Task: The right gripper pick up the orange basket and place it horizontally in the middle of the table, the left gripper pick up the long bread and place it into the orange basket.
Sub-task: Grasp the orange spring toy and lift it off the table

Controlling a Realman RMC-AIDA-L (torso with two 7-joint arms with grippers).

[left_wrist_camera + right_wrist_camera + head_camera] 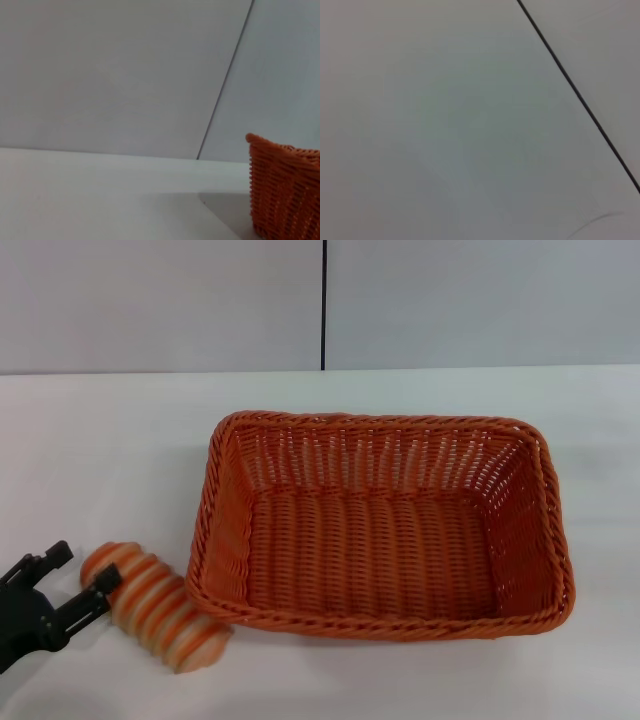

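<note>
The orange basket [380, 525] lies lengthwise across the middle of the white table [110, 450], empty; one corner of it shows in the left wrist view [285, 190]. The long bread [155, 605], striped orange and cream, lies on the table just off the basket's near left corner. My left gripper [82, 568] is at the bread's left end, open. One fingertip [103, 583] touches the loaf's side and the other stands apart to the left. The right gripper is out of view.
A grey wall with a dark vertical seam [323, 305] rises behind the table's far edge. The right wrist view shows only that wall and the seam [575, 90]. Bare tabletop lies left of the basket and in front of it.
</note>
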